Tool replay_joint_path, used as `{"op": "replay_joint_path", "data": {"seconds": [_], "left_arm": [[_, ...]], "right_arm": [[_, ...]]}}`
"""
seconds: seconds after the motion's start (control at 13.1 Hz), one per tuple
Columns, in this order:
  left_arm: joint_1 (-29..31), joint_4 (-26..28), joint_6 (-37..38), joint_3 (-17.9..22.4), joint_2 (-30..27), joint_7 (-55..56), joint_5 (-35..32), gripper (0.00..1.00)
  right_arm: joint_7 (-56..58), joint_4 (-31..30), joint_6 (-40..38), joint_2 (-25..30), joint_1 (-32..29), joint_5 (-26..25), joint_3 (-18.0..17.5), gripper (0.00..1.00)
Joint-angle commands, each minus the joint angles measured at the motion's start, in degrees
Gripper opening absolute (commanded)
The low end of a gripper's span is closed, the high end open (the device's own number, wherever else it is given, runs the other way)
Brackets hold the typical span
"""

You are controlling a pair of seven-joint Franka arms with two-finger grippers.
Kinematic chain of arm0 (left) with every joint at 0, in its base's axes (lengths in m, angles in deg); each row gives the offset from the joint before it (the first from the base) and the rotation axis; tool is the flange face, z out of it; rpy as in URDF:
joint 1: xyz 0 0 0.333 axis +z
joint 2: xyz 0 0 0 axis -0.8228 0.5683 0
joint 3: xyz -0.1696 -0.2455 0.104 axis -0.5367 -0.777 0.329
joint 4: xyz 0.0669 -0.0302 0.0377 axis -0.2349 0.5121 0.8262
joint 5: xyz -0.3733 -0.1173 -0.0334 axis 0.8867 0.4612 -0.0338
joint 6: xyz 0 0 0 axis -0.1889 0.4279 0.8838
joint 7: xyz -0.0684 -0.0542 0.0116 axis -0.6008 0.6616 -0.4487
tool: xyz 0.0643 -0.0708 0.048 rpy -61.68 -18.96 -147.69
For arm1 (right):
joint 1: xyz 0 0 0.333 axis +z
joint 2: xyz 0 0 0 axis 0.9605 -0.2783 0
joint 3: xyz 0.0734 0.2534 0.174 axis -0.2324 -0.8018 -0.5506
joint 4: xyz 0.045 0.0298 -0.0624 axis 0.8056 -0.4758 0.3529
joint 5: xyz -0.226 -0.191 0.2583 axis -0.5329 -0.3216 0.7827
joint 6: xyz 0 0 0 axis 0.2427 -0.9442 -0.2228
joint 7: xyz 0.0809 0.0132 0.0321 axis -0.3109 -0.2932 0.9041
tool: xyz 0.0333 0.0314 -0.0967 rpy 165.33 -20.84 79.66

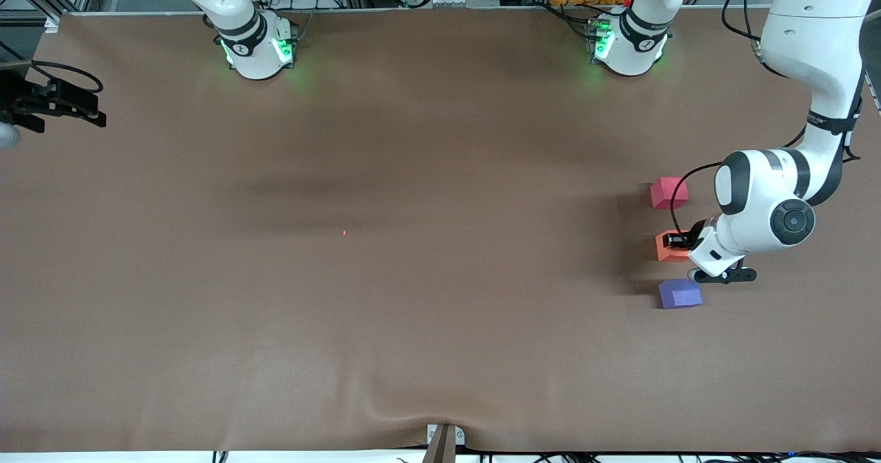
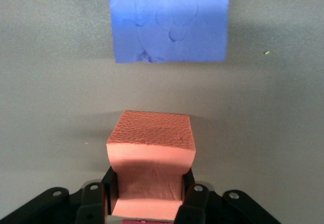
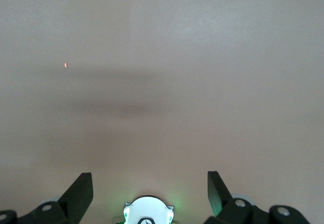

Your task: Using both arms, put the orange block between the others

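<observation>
Orange block pinched in left claw, between pinkish-red cube and purple-blue cube.
Right claw waits with fingers spread.

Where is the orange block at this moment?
The orange block is held in the left gripper at the left arm's end of the table, between the red cube and the purple cube.
</observation>
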Motion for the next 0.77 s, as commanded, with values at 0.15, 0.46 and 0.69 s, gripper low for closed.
{"op": "replay_joint_path", "data": {"seconds": [0.15,0.46,0.69], "left_arm": [[0.8,-1.2,0.8,-0.3,-3.0,-0.3,-1.1,1.0],[0.6,-14.5,18.0,-0.4,-6.8,-0.4,-1.2,1.0],[0.7,-26.0,28.3,-0.3,-7.4,-0.4,-1.2,1.0]], "right_arm": [[-0.4,0.9,-1.1,0.0,-0.8,0.9,-0.4,1.0],[-0.8,1.0,-1.1,0.0,-0.7,0.8,-0.6,1.0],[-0.8,1.2,-1.1,-0.1,-0.7,0.9,-0.5,1.0]]}}
